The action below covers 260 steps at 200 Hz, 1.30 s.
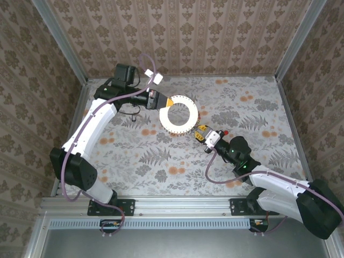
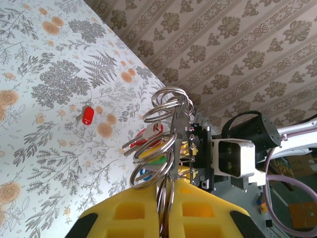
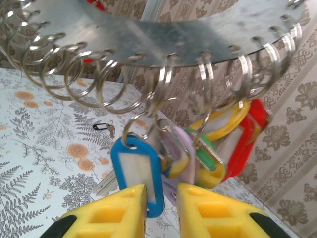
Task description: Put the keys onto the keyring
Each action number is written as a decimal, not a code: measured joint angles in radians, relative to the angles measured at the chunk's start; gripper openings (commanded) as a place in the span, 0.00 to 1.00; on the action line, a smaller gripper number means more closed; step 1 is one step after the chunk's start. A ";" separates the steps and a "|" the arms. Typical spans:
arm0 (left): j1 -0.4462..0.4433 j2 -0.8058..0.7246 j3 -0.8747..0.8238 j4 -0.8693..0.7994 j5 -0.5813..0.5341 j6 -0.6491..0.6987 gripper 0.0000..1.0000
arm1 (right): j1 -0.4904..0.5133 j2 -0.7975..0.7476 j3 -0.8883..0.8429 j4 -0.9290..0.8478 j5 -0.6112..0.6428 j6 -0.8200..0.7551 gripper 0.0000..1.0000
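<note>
The keyring [image 1: 178, 114] is a flat metal ring fringed with small split rings, held up off the table. My left gripper [image 1: 163, 102] is at its left rim, yellow fingers [image 2: 124, 213] shut on split rings [image 2: 168, 198] of the keyring [image 2: 179, 130]. My right gripper [image 1: 202, 133] is at the keyring's lower right. In the right wrist view the keyring [image 3: 163, 42] spans the top, with keys on blue [image 3: 136, 171], purple, yellow, green and red [image 3: 250, 136] tags hanging from it. My right gripper [image 3: 162, 191] stands narrowly open, with the blue and purple tags between its fingers.
A loose red-tagged key [image 2: 88, 115] lies on the flowered tablecloth, also seen as a red spot [image 1: 227, 131] right of my right gripper. A black-tagged key [image 3: 101, 127] lies farther back on the cloth. Patterned walls [image 1: 188, 32] enclose the table on three sides.
</note>
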<state>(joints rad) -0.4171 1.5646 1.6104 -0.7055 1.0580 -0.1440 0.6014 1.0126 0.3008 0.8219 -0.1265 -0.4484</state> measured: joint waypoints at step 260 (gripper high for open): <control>0.013 -0.035 -0.046 0.063 -0.094 -0.013 0.00 | -0.034 0.022 0.079 0.007 -0.273 0.112 0.19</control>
<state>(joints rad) -0.4042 1.5299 1.5642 -0.6422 0.9642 -0.1574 0.5678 1.0348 0.3801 0.8291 -0.3996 -0.3367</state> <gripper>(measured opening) 0.069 0.187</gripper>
